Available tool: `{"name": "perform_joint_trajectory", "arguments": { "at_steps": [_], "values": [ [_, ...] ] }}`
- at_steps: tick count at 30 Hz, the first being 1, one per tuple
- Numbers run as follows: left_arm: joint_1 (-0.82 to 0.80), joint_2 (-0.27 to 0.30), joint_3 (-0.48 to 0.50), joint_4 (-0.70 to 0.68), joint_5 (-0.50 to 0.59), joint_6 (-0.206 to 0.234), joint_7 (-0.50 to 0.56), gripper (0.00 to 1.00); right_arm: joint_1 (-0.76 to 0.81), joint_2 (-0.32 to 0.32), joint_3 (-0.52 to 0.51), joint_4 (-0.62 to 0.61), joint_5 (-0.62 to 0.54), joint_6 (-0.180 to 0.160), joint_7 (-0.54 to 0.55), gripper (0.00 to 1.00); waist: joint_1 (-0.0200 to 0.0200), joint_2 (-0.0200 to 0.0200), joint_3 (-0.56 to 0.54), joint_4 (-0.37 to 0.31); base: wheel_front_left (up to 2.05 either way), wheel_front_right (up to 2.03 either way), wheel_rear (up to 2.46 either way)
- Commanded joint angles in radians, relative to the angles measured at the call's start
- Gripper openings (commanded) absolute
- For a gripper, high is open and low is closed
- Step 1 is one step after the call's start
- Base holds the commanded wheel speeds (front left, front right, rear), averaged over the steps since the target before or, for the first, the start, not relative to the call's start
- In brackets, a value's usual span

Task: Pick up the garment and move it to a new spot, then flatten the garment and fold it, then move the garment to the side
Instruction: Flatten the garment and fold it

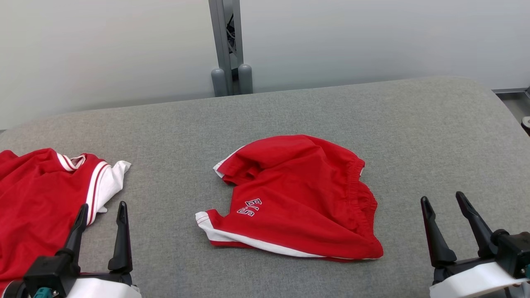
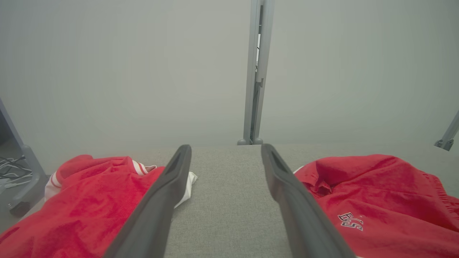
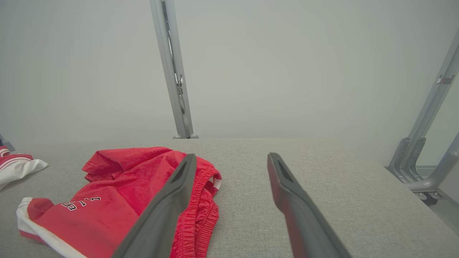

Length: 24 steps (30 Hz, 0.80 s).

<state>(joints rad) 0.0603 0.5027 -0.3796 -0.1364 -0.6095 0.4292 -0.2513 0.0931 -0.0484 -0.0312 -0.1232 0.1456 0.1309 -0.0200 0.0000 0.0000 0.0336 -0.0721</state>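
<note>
Grey pad open round red shorts; L gripper & R gripper both splayed wide, empty.

A red-and-white jersey lies on the grey table, a metal post behind.

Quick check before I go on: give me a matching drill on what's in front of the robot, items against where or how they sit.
1 red shorts
2 red-and-white top
3 right gripper
4 grey post

a upright behind the table's far edge
b open, right of the shorts
c crumpled mid-table
d at the left edge

Pairs: 1-c, 2-d, 3-b, 4-a
</note>
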Motion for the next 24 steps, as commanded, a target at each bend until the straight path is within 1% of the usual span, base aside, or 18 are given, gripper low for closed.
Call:
{"name": "perform_joint_trajectory", "arguments": {
  "at_steps": [1, 14, 19, 24],
  "values": [
    [0.007, 0.004, 0.007, -0.006, -0.004, 0.0, -0.006, 1.0, 0.012, -0.004, 0.004, -0.008, -0.001, 0.0, 0.004, 1.0, 0.0, 0.0, 0.0, 0.003, 0.0, 0.0, 0.0],
    [-0.013, -0.002, 0.0, -0.004, -0.002, -0.011, -0.007, 1.0, -0.022, -0.004, 0.04, -0.006, -0.009, 0.0, 0.005, 1.0, 0.0, 0.0, 0.012, -0.004, 0.0, 0.0, 0.0],
    [-0.032, -0.005, -0.001, -0.007, 0.002, -0.013, -0.006, 1.0, -0.043, -0.013, 0.128, 0.03, -0.06, 0.0, 0.034, 1.0, 0.0, 0.0, 0.04, -0.009, 0.0, 0.0, 0.0],
    [-0.054, -0.012, -0.004, 0.0, 0.004, -0.016, -0.006, 1.0, -0.04, -0.071, 0.241, 0.089, -0.078, 0.0, 0.069, 1.0, 0.0, 0.0, 0.078, -0.008, 0.0, 0.0, 0.0]
  ]
}}
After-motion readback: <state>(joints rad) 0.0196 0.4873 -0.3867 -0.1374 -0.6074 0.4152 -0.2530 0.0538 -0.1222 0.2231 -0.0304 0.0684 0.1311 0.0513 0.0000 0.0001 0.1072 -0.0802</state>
